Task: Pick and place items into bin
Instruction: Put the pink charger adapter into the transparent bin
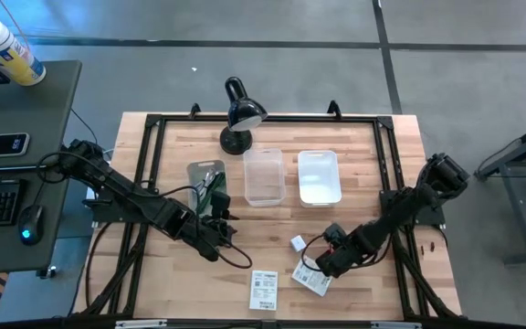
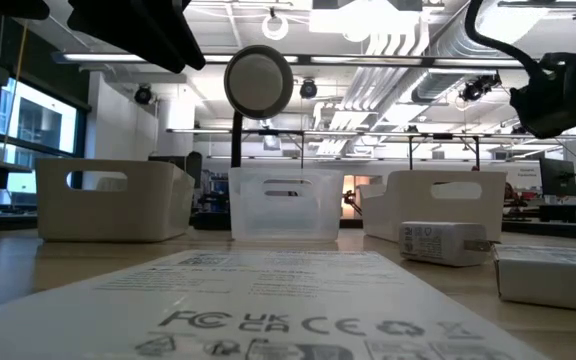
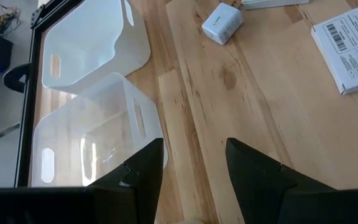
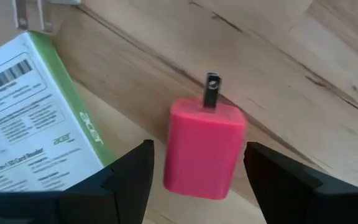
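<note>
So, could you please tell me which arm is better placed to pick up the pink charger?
The right. Its end effector is open with the pink charger lying on the table between its fingers. The left end effector, also open, hovers near the clear bin, away from it.

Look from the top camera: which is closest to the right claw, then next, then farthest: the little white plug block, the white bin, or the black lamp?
From the right claw, open over a pink plug:
1. White plug block, just beside it, toward the table's middle.
2. White bin, farther back on the right half.
3. Black lamp, at the far edge, farthest.
</note>
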Motion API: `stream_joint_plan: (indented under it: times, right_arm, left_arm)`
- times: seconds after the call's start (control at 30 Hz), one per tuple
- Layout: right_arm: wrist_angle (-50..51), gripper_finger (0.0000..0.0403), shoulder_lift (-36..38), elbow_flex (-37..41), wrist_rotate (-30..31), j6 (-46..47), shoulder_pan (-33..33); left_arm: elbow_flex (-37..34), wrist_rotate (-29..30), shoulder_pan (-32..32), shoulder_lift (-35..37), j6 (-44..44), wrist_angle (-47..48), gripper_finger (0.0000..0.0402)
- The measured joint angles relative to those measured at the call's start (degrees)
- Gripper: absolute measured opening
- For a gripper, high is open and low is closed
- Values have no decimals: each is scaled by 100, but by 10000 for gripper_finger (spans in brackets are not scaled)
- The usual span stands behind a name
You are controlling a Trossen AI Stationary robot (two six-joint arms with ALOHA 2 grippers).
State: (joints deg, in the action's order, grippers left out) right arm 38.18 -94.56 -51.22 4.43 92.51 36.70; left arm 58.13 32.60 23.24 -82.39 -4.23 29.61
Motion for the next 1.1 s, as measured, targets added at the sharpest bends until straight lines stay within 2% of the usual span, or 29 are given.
stream_joint_plan:
  times: [0.63, 1.1]
  right_arm:
    - [17, 187, 0, 0, -114, -280, -147]
    - [16, 178, 0, 0, -146, -295, -147]
  left_arm:
    - [0, -4, 0, 0, -32, 0, 161]
    - [0, 233, -2, 0, -155, -4, 161]
